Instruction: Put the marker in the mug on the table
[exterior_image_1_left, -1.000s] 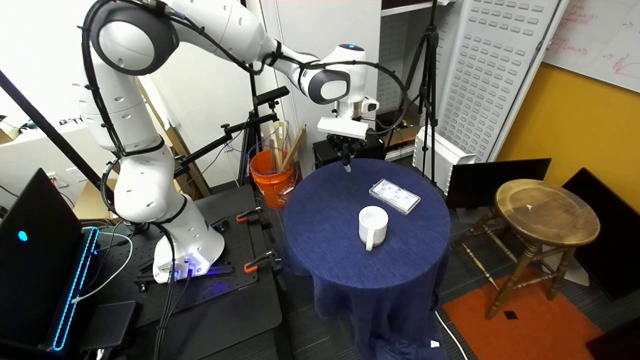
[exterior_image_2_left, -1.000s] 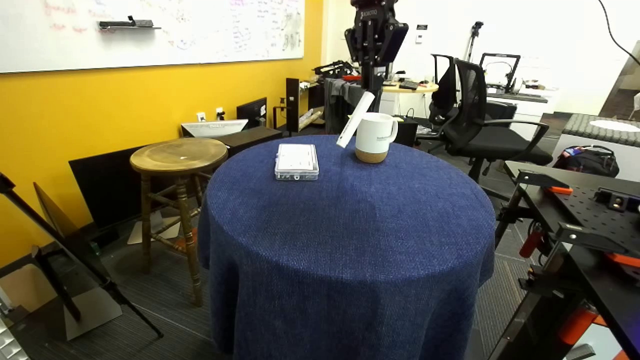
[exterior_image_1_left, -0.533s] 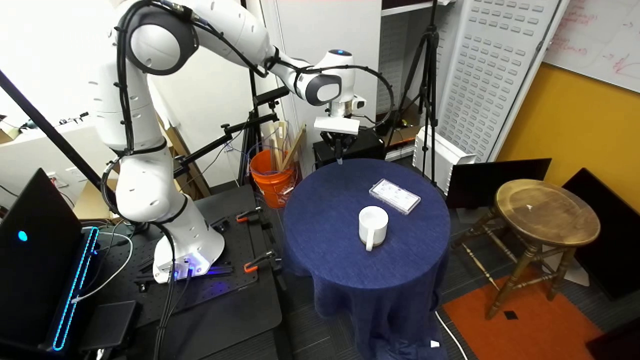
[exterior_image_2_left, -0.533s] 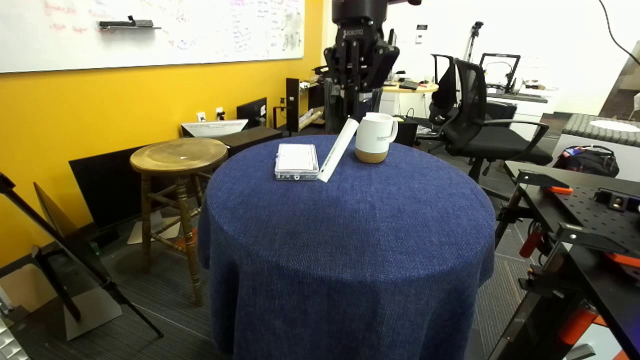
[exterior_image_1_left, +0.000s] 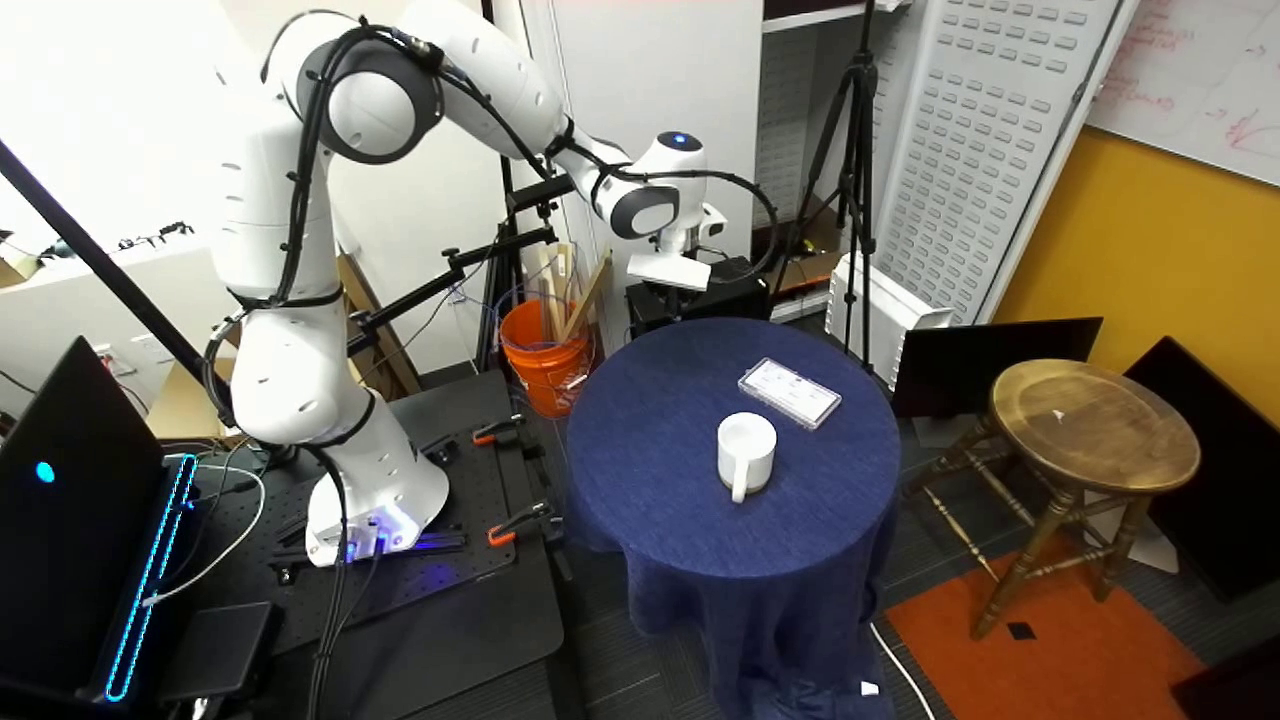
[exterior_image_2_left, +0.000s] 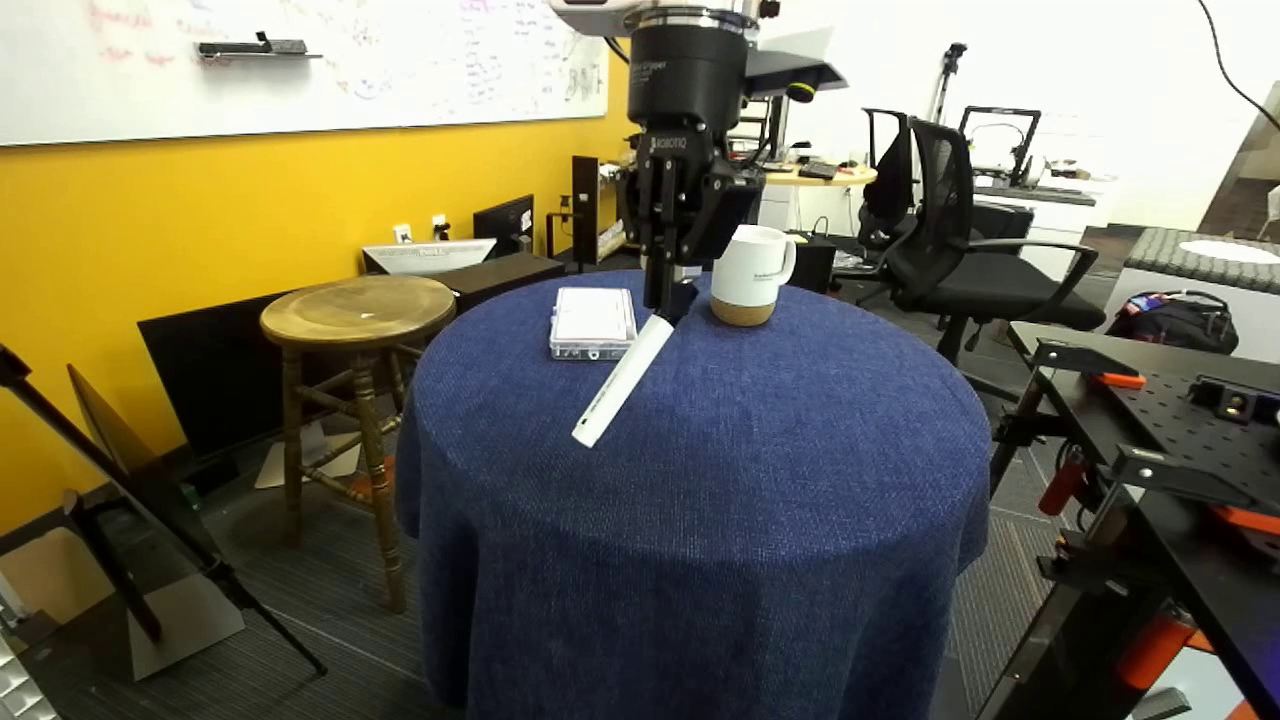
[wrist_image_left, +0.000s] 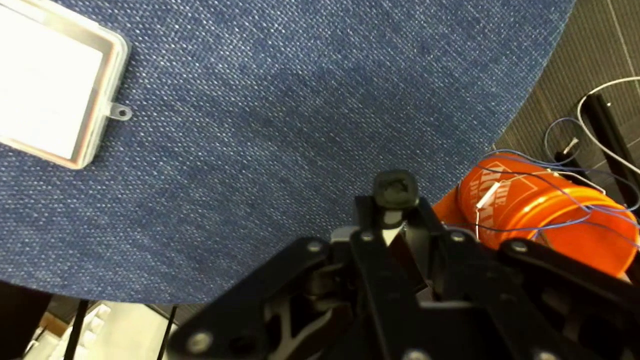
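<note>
The white marker is tilted in my gripper, its free end down and left in an exterior view. My gripper is shut on it. In the wrist view the marker's dark end shows between the fingertips. The white mug with a cork base stands upright on the table; it also shows in an exterior view, handle toward that camera. Gripper and marker are apart from the mug, by the table's far edge. There the marker is hidden. The mug is out of the wrist view.
A flat clear box with a white top lies on the table near the mug, also in the wrist view. An orange bucket stands beside the table. A wooden stool and a black tripod stand nearby.
My gripper has moved down with the marker and away from the mug, toward the table edge farther from it. The marker has stayed held and tilted. The mug and box have not moved.
</note>
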